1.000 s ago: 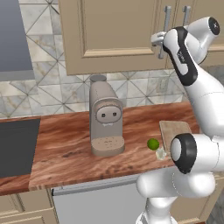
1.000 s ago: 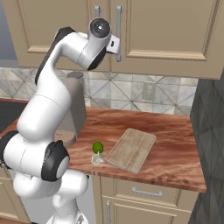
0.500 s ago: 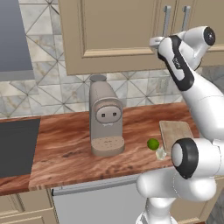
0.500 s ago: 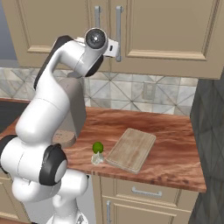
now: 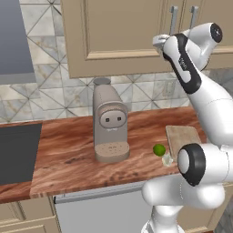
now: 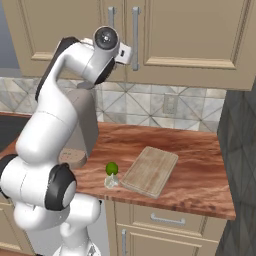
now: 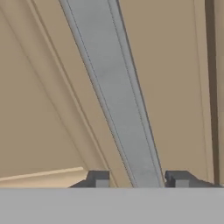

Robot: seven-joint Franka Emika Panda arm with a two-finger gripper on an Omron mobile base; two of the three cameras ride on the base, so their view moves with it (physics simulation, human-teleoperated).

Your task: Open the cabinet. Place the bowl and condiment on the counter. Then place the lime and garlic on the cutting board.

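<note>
The beige cabinet (image 5: 123, 36) (image 6: 190, 30) has its doors closed. My gripper (image 6: 131, 52) (image 7: 138, 179) is raised to one of its grey bar handles (image 7: 118, 87). In the hand view the bar runs between the two fingertips, close to one tip and with a narrow gap to the other. The green lime (image 5: 159, 149) (image 6: 111, 168) and the pale garlic (image 5: 167, 159) (image 6: 111, 181) lie on the counter (image 5: 68, 150) (image 6: 200, 165), just beside the cutting board (image 5: 182, 136) (image 6: 150, 171). The bowl and condiment are hidden.
A beige coffee machine (image 5: 109, 127) (image 6: 82, 125) stands on the counter left of the lime. A dark cooktop (image 5: 16, 150) lies at the far left. A dark wall (image 6: 240, 165) bounds the counter's right end. Drawers (image 6: 165, 220) sit below.
The jaws have narrowed from wide open to close around the handle bar. The hand has shifted slightly along the cabinet front. Lime, garlic and board have not moved.
</note>
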